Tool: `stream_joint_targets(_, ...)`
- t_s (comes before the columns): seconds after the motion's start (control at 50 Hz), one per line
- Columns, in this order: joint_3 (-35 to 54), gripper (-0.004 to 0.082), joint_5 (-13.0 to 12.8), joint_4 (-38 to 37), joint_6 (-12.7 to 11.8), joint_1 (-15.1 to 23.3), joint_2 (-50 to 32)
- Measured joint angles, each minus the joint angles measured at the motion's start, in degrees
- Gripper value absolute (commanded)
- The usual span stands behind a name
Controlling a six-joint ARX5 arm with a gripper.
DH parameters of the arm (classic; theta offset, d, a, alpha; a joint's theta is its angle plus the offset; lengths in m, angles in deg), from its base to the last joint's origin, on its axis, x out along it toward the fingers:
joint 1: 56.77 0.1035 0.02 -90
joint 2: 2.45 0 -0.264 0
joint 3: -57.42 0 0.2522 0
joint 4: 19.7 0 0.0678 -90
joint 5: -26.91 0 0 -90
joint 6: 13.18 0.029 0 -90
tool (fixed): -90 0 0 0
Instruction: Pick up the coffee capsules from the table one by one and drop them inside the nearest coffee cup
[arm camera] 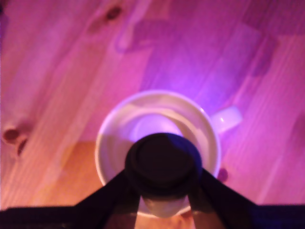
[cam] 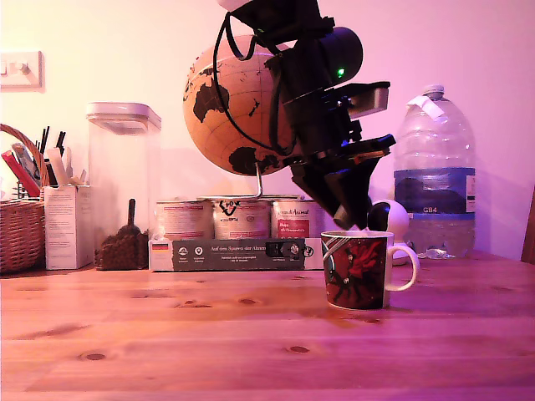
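I see a knotty orange-brown plank desk (cam: 209, 334) carrying the illustrated white coffee cup (cam: 358, 270) toward the exterior view's right. Along its back edge stand a wicker basket (cam: 18, 234), a white carton (cam: 67, 225), a clear canister (cam: 124, 188), labelled tins (cam: 230, 219) and a water bottle (cam: 435, 175).

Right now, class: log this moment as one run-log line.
phase: release pending | end effector: shut on dark round capsule | position: above white coffee cup | cup: upright on table, no capsule visible inside
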Motion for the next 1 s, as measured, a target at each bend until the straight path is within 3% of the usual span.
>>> stream_joint_targets(0.64, 0.0, 0.0225, -0.4, -2.2, 0.0, -1.3, 0.3)
stream_joint_targets(0.7, 0.0, 0.0336, -0.4, -2.5, 0.0, -1.3, 0.3)
stream_joint_targets(0.8, 0.0, 0.0692, -0.5, -2.8, -1.3, -1.3, 0.3)
stream_joint_targets(0.84, 0.0, 0.0776, -0.8, -2.9, -1.6, -1.3, 0.3)
stream_joint_targets(1.0, 0.0, 0.0792, -1.7, -2.9, -2.0, -1.3, 0.3)
